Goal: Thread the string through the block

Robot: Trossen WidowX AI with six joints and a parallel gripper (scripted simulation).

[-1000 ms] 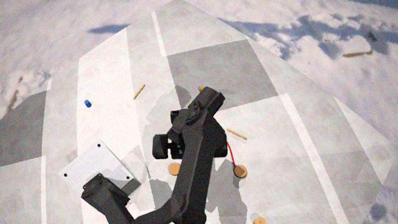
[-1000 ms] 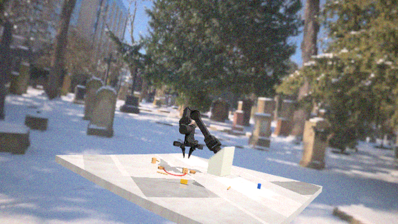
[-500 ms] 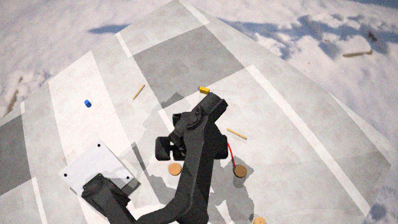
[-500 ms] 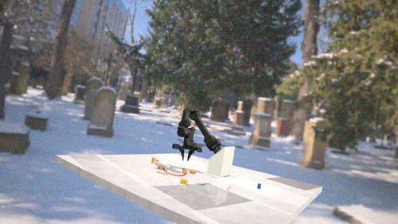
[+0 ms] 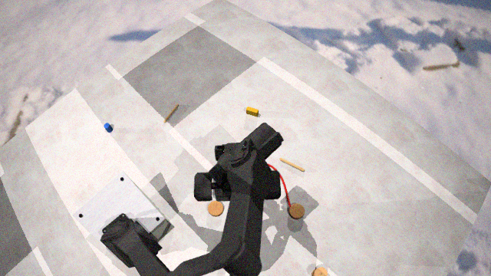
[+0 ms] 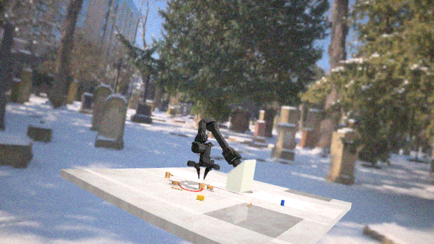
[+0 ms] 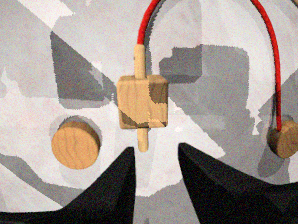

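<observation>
The wooden block stands on the table. The stick is through its hole: a short tip shows on the side near the fingers, and the string end sticks out at the far side. The red string curves from there to its round button on the right in the wrist view. My gripper is open partway and empty, above the table, with its fingertips either side of the stick tip's line in the wrist view. The arm hides block and stick in the top view.
A loose button lies left of the block in the wrist view; another is farther off. Loose sticks, a yellow piece and a blue piece lie around. A pale wedge stands by the arm.
</observation>
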